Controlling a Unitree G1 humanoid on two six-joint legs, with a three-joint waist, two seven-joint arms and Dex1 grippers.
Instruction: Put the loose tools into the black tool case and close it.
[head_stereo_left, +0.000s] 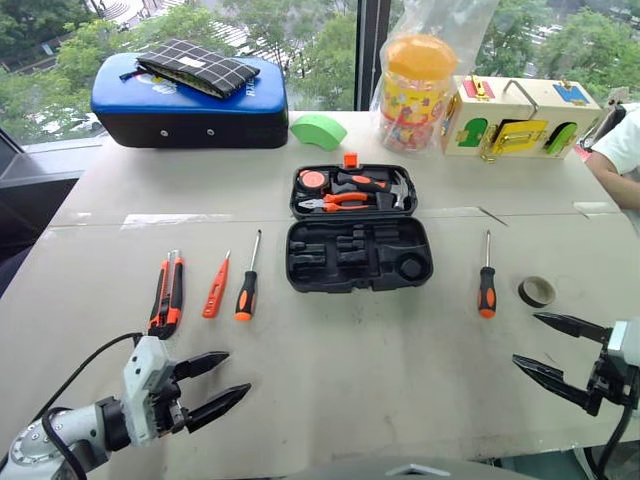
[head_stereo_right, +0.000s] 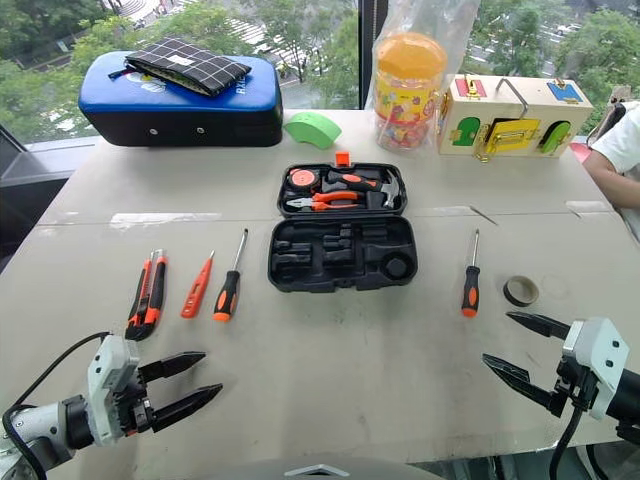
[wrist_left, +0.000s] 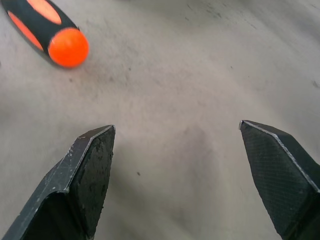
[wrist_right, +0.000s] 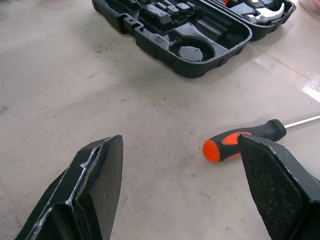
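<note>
Left eye view: small black moulded-plastic tool case (head_stereo_left: 358, 253) lying open at centre of grey table (head_stereo_left: 350, 380), upper half stocked. Chunky orange-and-black folding cutter (head_stereo_left: 167, 293), slim orange tester (head_stereo_left: 215, 287) and orange-and-black screwdriver (head_stereo_left: 247, 280) lined up left of case; second orange-and-black screwdriver (head_stereo_left: 487, 279) right of case, beside brown tape roll (head_stereo_left: 536, 291). Left gripper (head_stereo_left: 218, 386) near table's front edge: fingers spread, empty. Right gripper (head_stereo_left: 542, 347): fingers spread, empty.
</note>
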